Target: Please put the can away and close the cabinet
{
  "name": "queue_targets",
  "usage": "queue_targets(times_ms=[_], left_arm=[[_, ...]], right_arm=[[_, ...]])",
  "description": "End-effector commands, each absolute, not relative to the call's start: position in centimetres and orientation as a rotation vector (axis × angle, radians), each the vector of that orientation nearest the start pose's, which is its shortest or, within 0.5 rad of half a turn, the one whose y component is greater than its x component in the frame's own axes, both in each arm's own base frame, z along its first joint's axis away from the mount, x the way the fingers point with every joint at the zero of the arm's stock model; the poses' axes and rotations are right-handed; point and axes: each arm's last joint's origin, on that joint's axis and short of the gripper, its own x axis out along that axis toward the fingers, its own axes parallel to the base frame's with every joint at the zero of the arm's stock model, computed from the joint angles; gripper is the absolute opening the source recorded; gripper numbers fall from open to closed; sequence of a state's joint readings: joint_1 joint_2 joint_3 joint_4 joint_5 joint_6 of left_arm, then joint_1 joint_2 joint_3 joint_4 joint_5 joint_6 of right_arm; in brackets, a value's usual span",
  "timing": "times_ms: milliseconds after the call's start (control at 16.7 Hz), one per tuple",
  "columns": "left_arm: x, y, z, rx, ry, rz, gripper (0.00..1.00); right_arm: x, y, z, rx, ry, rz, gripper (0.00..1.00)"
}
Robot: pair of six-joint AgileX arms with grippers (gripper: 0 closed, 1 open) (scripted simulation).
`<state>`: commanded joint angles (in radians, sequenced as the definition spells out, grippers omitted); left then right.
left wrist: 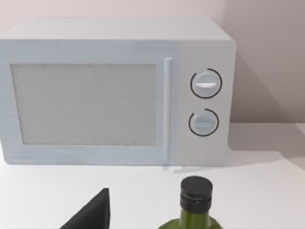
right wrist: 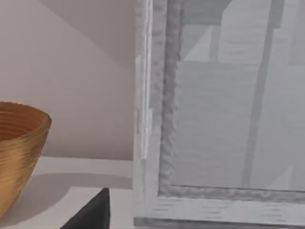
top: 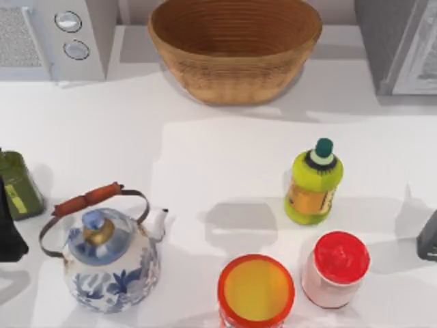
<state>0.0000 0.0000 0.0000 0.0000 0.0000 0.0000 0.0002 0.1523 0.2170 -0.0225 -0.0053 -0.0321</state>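
Black left gripper (top: 9,229) is parked left of the glossy porcelain kettle (top: 109,260); its finger state cannot be told.

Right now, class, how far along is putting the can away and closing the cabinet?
Done: nothing. The orange can stands at the table front, untouched. In hand: nothing; left tool and right tool sit at the table's edges. Left: can into the cabinet, then closing.

Upright red-rimmed can (top: 256,290), grey cabinet (top: 399,44) far right
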Motion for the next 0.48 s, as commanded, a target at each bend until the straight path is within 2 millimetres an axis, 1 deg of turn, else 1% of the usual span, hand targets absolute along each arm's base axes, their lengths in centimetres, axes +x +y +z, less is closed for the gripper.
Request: queue_targets(times_ms=[120,240,360,480], left_arm=[[10.6,-0.1,16.0,0.000,0.000,0.000,1.00],[10.6,-0.1,16.0,0.000,0.000,0.000,1.00],[10.6,-0.1,16.0,0.000,0.000,0.000,1.00],[10.6,-0.1,16.0,0.000,0.000,0.000,1.00]], right_arm=[[10.4,-0.1,18.9,-0.019,-0.022,0.003,1.00],[10.5,-0.1,16.9,-0.006,-0.006,0.001,1.00],[10.6,-0.1,16.0,0.000,0.000,0.000,1.00],[10.6,-0.1,16.0,0.000,0.000,0.000,1.00]])
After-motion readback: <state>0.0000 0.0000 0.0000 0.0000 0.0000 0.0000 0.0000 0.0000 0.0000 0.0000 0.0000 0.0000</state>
